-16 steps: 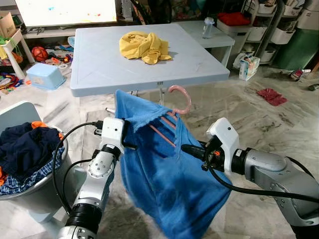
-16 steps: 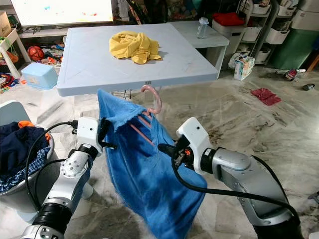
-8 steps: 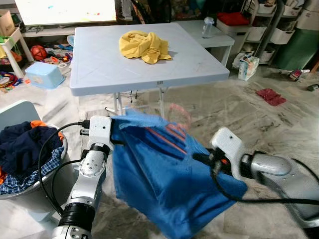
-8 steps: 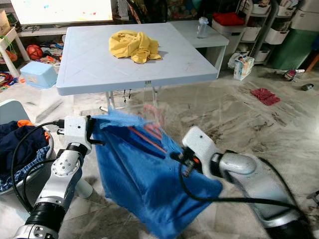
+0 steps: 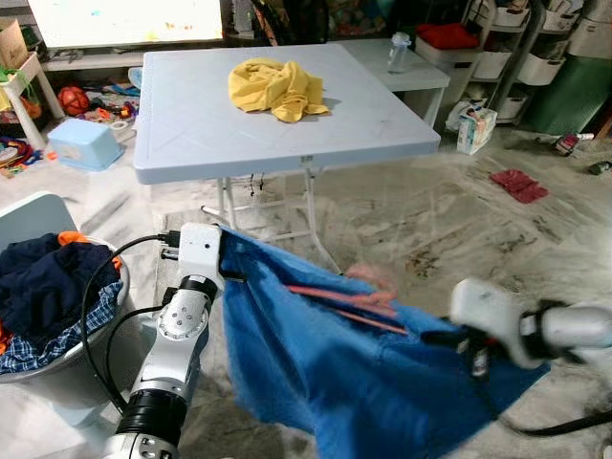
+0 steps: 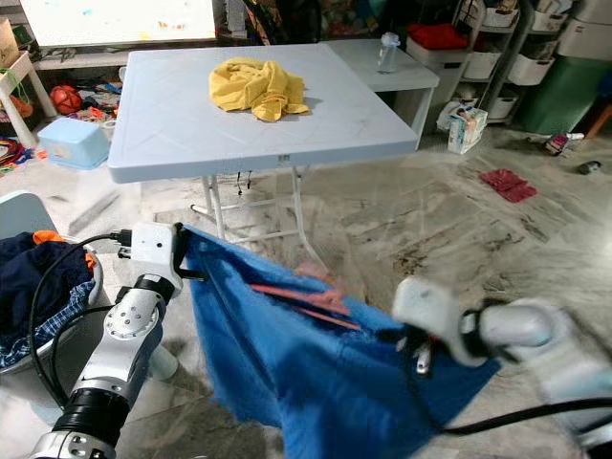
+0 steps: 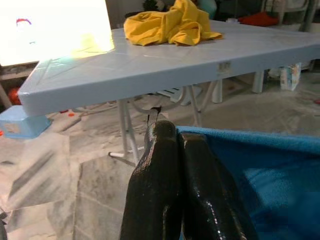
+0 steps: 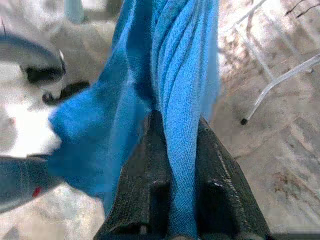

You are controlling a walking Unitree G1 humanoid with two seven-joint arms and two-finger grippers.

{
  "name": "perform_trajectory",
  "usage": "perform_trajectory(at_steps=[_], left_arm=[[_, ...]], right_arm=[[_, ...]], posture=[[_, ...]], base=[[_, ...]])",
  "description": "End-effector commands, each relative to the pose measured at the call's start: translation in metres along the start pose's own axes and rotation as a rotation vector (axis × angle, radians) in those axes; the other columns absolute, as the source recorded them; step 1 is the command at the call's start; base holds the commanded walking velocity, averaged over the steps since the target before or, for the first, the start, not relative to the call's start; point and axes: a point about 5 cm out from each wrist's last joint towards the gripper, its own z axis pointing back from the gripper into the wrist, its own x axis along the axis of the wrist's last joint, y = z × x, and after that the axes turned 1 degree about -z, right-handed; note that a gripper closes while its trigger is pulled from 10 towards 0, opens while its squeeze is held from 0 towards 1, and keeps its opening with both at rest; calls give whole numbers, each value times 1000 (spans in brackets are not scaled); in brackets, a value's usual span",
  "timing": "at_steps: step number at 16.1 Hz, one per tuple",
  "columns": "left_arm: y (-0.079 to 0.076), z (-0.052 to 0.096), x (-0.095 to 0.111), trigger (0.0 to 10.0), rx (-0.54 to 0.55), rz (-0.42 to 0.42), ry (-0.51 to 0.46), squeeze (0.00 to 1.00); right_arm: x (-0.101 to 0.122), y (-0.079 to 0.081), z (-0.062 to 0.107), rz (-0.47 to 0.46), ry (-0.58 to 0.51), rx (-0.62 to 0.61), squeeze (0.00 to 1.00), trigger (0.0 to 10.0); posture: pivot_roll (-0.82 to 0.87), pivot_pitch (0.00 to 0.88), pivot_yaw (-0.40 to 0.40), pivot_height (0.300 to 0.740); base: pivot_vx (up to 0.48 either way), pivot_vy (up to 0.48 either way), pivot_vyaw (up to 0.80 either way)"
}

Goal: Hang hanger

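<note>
A blue garment [image 5: 344, 373] hangs spread between both grippers, low over the floor in front of me. A pink hanger [image 5: 356, 296] lies tilted almost flat across its upper edge, blurred, with the hook [image 5: 375, 277] toward the right. My left gripper [image 5: 232, 275] is shut on the garment's left corner; in the left wrist view its fingers [image 7: 167, 165] press together with the blue cloth [image 7: 265, 170] beside them. My right gripper [image 5: 435, 337], motion-blurred, is shut on the garment's right side. In the right wrist view a fold of blue cloth [image 8: 182, 125] runs between its fingers [image 8: 150, 165].
A pale blue folding table [image 5: 191, 124] stands just ahead with a yellow garment [image 5: 275, 88] on it. A basket of dark laundry [image 5: 43, 287] sits at my left. A blue tub [image 5: 86, 145], shelves and a red cloth [image 5: 521, 184] surround the marble floor.
My right arm has swung right and down, pulling the blue garment wide. The hanger has tipped from upright to nearly flat. The left gripper has shifted slightly left.
</note>
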Motion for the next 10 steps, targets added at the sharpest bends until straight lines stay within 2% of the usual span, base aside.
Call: perform_trajectory(at_steps=[1, 2, 4, 7, 10], left_arm=[[9, -1, 3, 0, 36, 10, -2, 0], [8, -1, 1, 0, 26, 15, 5, 0], [5, -1, -2, 0, 9, 40, 28, 0], [3, 1, -7, 0, -3, 66, 56, 0], [5, 0, -9, 0, -6, 90, 70, 0]], right_arm=[[0, -15, 22, 0, -1, -47, 0, 10000], [2, -25, 33, -8, -21, -76, 0, 10000], [13, -31, 48, -24, -102, -71, 0, 10000], [29, -31, 71, -45, -231, -4, 0, 10000], [36, -27, 85, -49, -274, 58, 0, 10000]], posture=[[-42, 18, -56, 740], [-46, 19, -54, 740], [-49, 19, -53, 740], [-48, 20, -50, 740], [-54, 20, -50, 740]], base=[[0, 0, 0], [0, 0, 0], [0, 0, 0], [0, 0, 0], [0, 0, 0]])
